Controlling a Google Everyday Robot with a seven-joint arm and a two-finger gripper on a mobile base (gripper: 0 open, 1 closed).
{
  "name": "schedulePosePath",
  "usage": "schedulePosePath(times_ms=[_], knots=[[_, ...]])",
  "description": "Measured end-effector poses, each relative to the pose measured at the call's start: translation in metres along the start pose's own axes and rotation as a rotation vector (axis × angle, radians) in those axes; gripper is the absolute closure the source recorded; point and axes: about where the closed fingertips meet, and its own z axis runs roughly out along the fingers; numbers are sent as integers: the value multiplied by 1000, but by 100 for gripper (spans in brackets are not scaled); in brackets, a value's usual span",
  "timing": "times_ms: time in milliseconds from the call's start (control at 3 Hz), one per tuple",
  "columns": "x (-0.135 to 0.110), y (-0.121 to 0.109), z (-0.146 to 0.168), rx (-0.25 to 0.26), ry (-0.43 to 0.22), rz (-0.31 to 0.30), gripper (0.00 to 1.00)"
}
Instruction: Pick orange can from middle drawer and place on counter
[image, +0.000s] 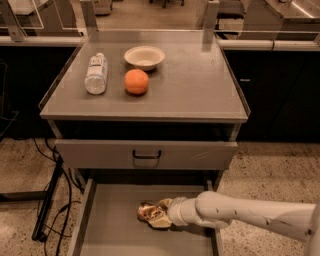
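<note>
The orange can (148, 211), gold and crumpled, is held in my gripper just above the floor of the open middle drawer (107, 227) near its centre. My gripper (159, 215) reaches in from the right on a white arm and is closed on the can, its tip overlapping the can's right side. The counter (190, 85) is the grey cabinet top above.
On the counter stand a clear plastic bottle (96, 73) lying flat, a round orange fruit (136, 81) and a white bowl (144, 57). A closed drawer front with a black handle (146, 154) overhangs the back of the open drawer. Cables (52, 200) hang at the left.
</note>
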Motion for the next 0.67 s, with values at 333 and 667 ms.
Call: schedulePosePath(times_ms=[333, 667], knots=[[-15, -15, -39, 10, -41, -16, 100], [-40, -38, -88, 11, -103, -40, 100]])
